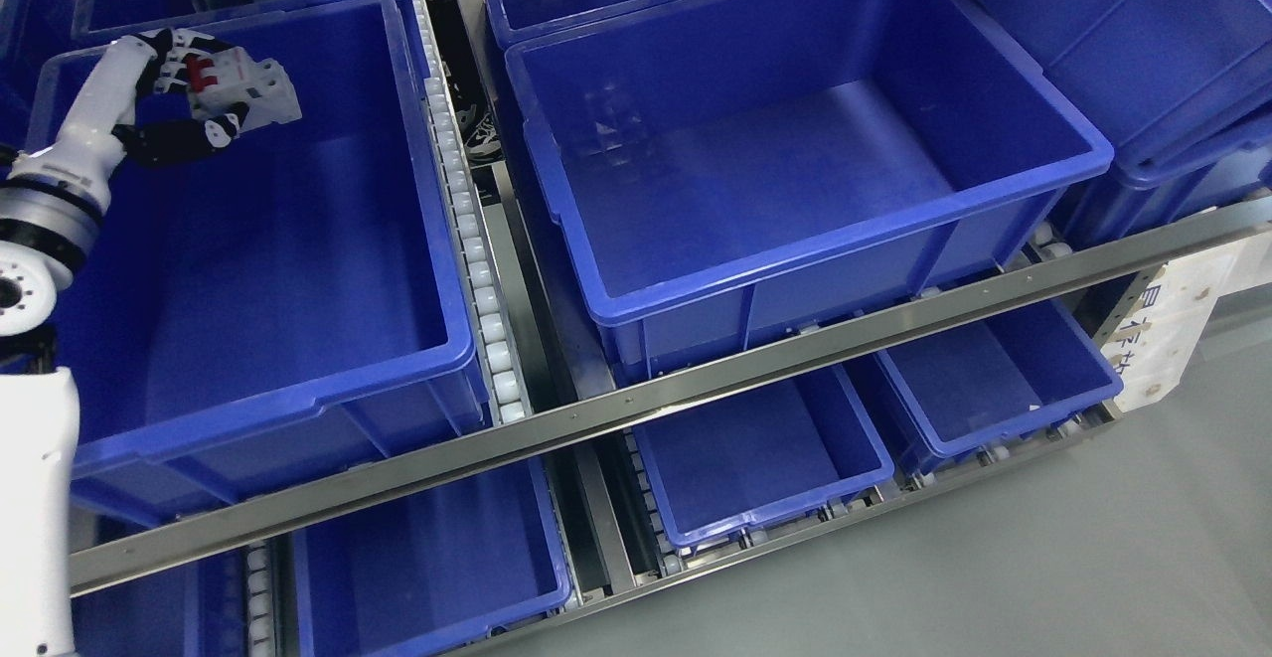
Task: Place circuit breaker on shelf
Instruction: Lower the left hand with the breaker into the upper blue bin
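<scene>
My left hand [194, 90] comes in from the left edge and reaches over the far left part of a big blue bin [298, 399] on the shelf. Its fingers are curled around a white circuit breaker [243, 90] with red switches, held above the bin's inside near its back wall. The bin shows nothing inside it. The right arm does not show.
A second big blue bin [994, 185] stands to the right on the same shelf level, behind a steel rail [696, 379]. White roller tracks [477, 269] run between the bins. Smaller blue bins [765, 458] sit on the lower level. Grey floor [1043, 558] is at bottom right.
</scene>
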Tool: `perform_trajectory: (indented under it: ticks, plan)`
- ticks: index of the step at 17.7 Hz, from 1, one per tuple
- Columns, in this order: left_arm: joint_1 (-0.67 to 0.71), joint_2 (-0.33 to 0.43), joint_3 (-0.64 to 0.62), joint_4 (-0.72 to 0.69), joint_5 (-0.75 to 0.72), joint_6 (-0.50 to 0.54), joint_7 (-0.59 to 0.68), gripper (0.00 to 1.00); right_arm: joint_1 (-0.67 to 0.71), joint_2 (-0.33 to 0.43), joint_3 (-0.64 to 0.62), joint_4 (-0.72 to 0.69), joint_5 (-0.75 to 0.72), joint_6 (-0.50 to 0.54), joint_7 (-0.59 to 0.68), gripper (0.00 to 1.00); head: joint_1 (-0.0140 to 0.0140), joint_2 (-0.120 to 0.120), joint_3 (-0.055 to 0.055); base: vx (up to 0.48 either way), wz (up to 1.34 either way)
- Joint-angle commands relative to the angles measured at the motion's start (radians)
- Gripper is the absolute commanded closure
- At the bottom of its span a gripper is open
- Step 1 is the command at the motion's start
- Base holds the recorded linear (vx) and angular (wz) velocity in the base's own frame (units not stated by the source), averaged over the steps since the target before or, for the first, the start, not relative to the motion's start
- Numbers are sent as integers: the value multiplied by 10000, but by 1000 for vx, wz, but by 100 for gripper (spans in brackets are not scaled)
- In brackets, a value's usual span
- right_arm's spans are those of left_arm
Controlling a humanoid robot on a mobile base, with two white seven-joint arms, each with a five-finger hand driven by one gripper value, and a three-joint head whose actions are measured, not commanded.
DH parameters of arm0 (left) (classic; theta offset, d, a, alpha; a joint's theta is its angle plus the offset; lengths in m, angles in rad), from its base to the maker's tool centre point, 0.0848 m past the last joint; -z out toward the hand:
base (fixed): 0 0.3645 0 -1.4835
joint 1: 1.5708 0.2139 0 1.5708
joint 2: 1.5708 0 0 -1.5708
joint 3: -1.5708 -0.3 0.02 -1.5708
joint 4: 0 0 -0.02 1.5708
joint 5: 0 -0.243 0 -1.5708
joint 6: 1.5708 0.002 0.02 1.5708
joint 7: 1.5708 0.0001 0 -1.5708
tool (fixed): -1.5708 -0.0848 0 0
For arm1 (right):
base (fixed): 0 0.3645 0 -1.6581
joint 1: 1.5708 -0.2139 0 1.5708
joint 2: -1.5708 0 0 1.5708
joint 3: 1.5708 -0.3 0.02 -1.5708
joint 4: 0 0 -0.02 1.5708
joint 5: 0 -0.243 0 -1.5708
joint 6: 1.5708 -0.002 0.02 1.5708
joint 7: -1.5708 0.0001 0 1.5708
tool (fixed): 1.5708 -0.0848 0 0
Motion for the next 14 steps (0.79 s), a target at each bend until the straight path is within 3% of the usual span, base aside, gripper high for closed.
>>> perform_trajectory:
  ticks: [1, 7, 11, 13, 14]
  plan:
    - [-1027, 53, -1709, 4776, -1112, -325, 108, 80, 0, -175, 199, 0, 0, 657, 8, 0, 0, 0, 0, 77, -12]
    - [-935, 175, -1572, 4763, -1098, -341, 201, 72, 0, -175, 199, 0, 0, 657, 8, 0, 0, 0, 0, 48, -3]
    - [-889, 114, -1587, 4717, -1098, -279, 247, 54, 0, -175, 199, 0, 0, 657, 8, 0, 0, -1, 0, 5, -2]
    - [-889, 190, -1602, 4717, -1113, -264, 247, 34, 0, -175, 199, 0, 0, 657, 8, 0, 0, 0, 0, 0, 0]
    - [-874, 190, -1572, 4717, -1098, -264, 247, 30, 0, -175, 199, 0, 0, 657, 8, 0, 0, 0, 0, 0, 0]
